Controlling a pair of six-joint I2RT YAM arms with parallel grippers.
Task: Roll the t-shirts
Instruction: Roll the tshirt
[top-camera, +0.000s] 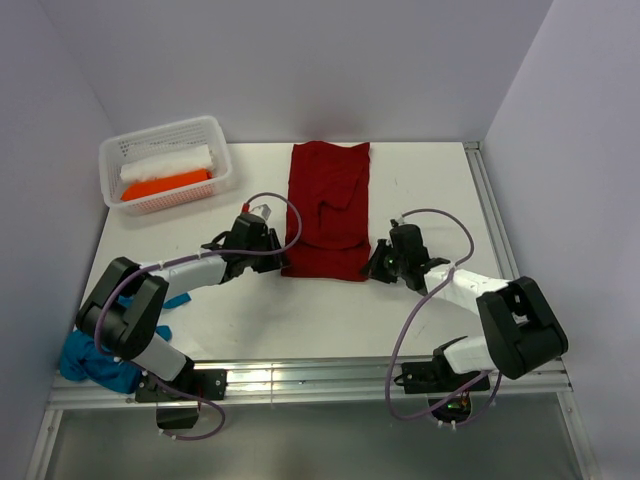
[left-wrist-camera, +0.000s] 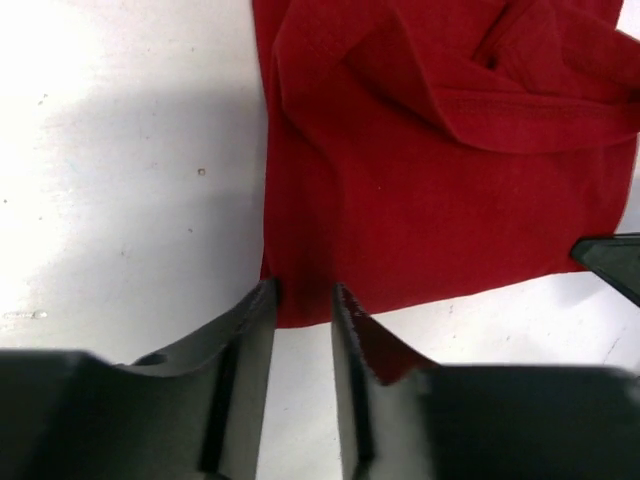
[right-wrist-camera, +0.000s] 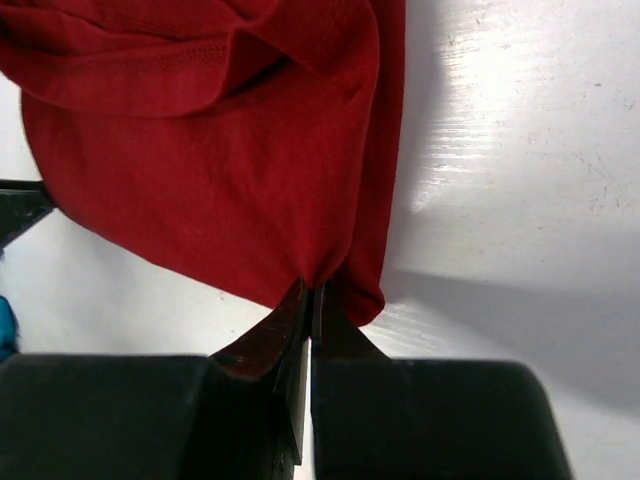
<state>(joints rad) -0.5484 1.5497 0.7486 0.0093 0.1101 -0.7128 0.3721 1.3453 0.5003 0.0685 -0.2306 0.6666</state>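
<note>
Top external: dark red t-shirt lies 12-to-6; right tool pinches its 5 o'clock corner, left tool straddles 7 o'clock corner, narrowly parted.

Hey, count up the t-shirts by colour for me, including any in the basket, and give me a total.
dark red t-shirt: 1
teal-blue t-shirt: 1
orange t-shirt: 1
white t-shirt: 1
Total: 4
</note>
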